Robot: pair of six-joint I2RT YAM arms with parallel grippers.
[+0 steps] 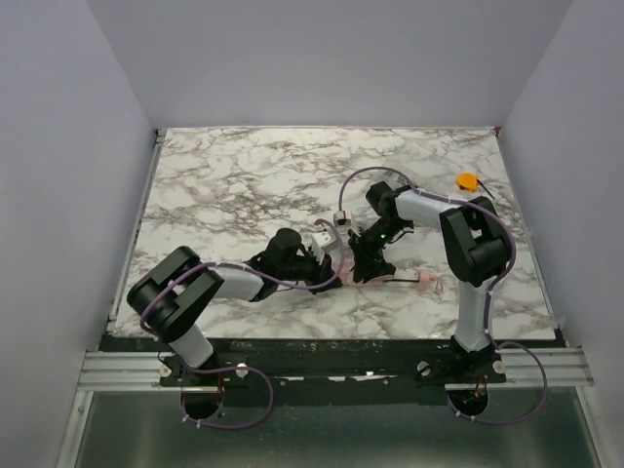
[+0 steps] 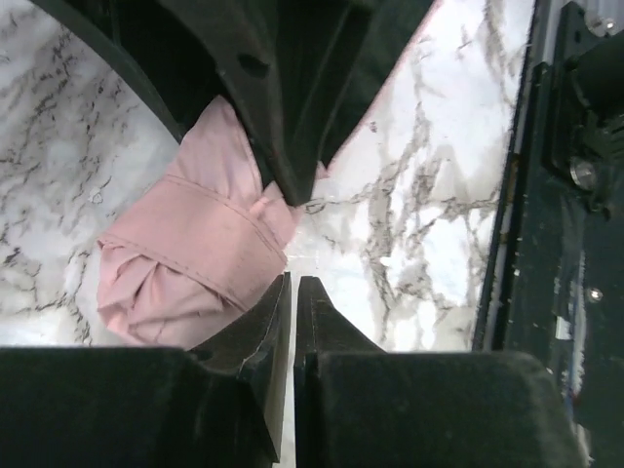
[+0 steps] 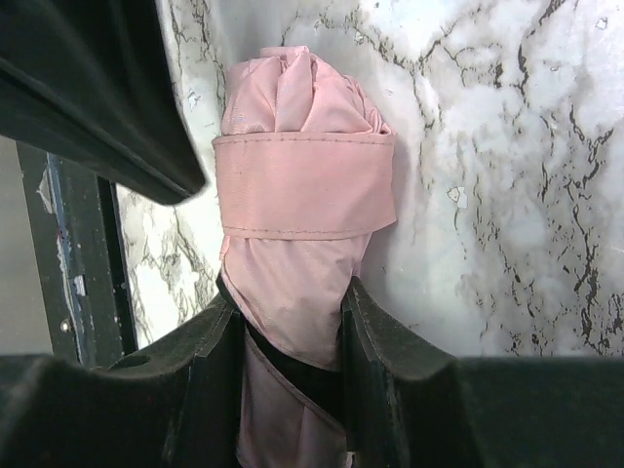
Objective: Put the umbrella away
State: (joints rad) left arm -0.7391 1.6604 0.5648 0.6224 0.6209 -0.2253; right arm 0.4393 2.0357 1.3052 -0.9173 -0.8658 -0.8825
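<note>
The umbrella point(image 3: 292, 97) is seen lying folded on the marbled bench point(image 1: 244, 175), near the middle of its near half, between the two arms. Its pale pink fabric is bundled tight and is bound around by a strap point(image 3: 302, 185) of the same pink. The right pincer point(image 3: 291, 297) is closed on the bundle just below the strap, and fabric is pressed between both fingers point(image 3: 219, 370). The left pincer point(image 2: 293, 283) is held almost closed, with only a thin slit left between its fingers. Nothing is gripped in it. Its tips are placed just beside the edge of the pink bundle; whether they touch the fabric cannot be told. In the overhead view a small pink handle point(image 1: 427, 285) is seen on the bench to the right of the right pincer. A small orange thing point(image 1: 468, 180) is set well apart, toward the far right.
</note>
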